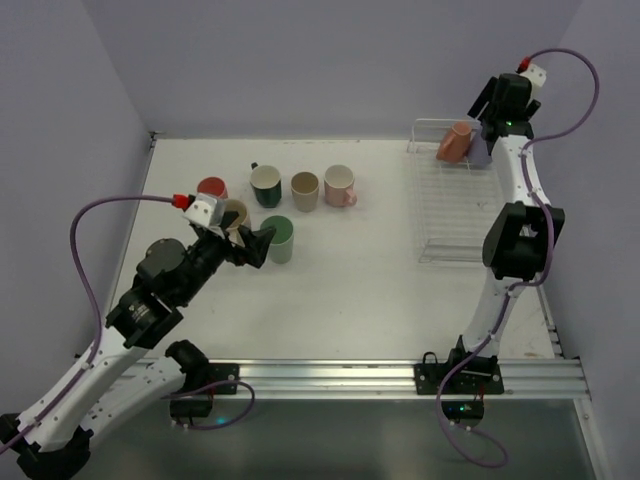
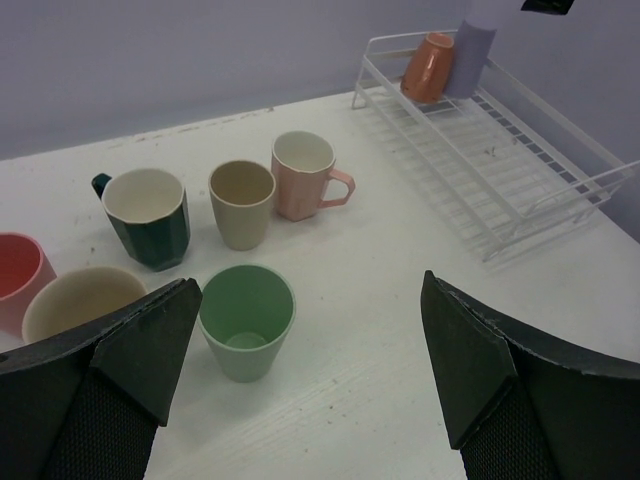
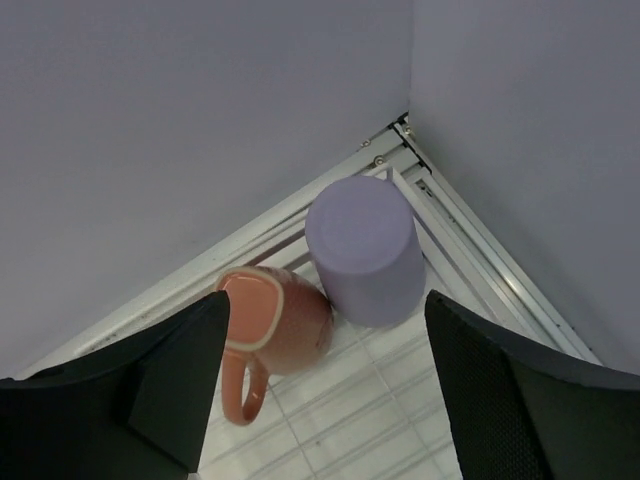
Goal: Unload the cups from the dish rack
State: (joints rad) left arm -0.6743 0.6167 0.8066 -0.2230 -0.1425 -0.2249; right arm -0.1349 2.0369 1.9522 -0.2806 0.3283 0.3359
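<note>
Hovering my right gripper (image 3: 325,340), jaws apart and empty, above the inverted lavender tumbler (image 3: 365,250) and salmon mug (image 3: 275,320) in the far corner of the dish rack (image 1: 450,215) to line up a pick, I've got my left gripper (image 2: 310,300) wide open, holding nothing, well clear of the unloaded light green cup (image 2: 247,320).

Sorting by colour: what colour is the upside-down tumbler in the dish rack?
Lavender. The tumbler shows best in the right wrist view.

Two white arms (image 1: 515,170) — black joints (image 1: 520,240), red-tipped white wrist cameras (image 1: 205,208) — with purple cables (image 1: 130,200).
</note>
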